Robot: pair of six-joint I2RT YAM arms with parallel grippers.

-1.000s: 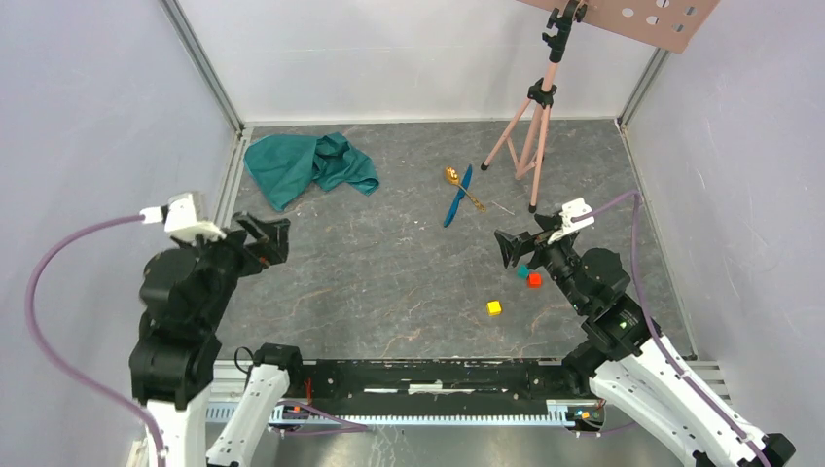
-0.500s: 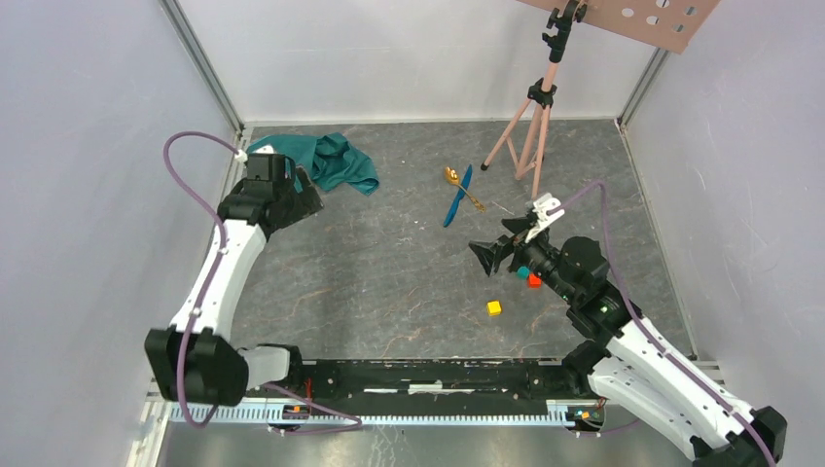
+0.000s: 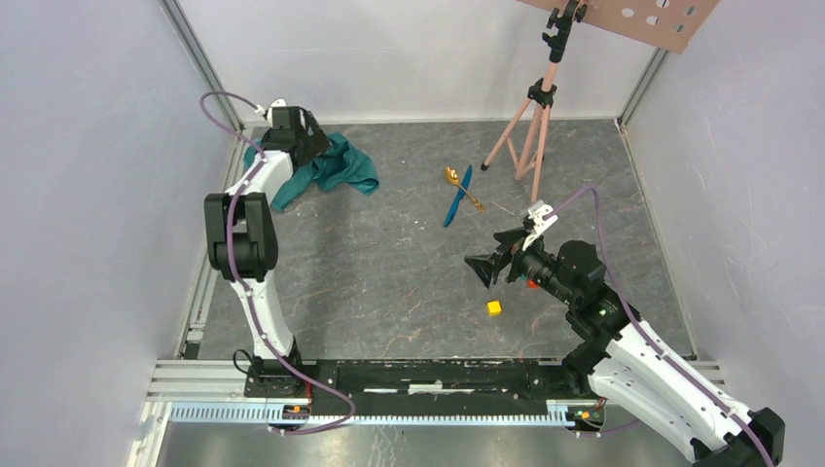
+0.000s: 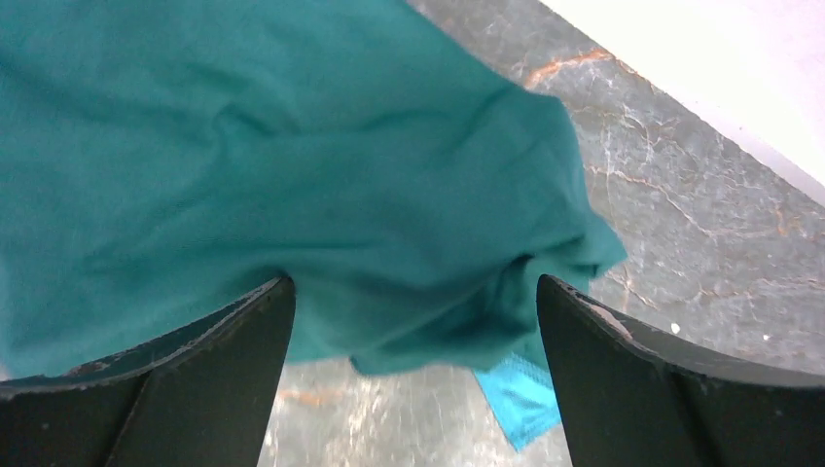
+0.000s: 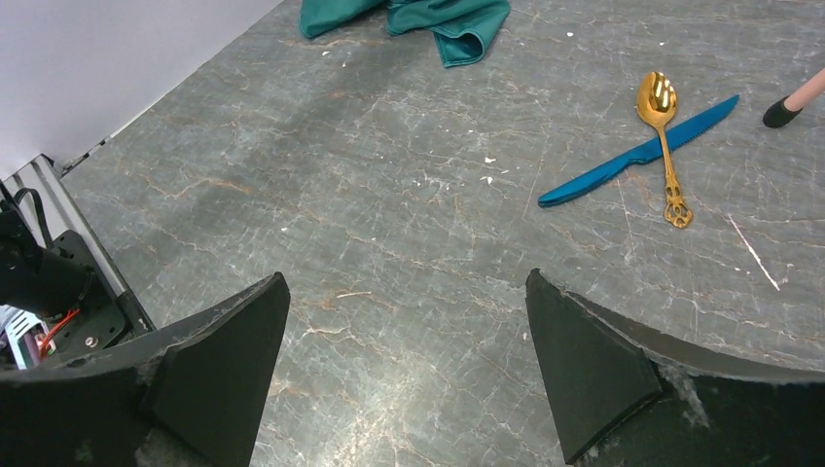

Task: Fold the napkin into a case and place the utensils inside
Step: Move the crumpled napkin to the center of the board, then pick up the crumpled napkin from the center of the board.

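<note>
At the far left corner of the grey worktop (image 3: 389, 272), the teal-green napkin (image 3: 336, 165) lies crumpled and unfolded. The left claw (image 4: 413, 292) hangs just above it, jaws spread wide, gripping nothing. The right claw (image 5: 404, 292), equally wide and empty, hovers right of centre, well apart from the cloth. Beyond it lie the blue knife (image 5: 623, 161) and gold spoon (image 5: 658, 95), crossed, spoon on top. A yellow cube (image 3: 494, 308) sits near the right claw.

Open floor (image 3: 389, 253) separates napkin (image 3: 336, 165) and spoon (image 3: 459, 185); tripod legs (image 3: 511, 134) seem to crowd the spoon's right side.
</note>
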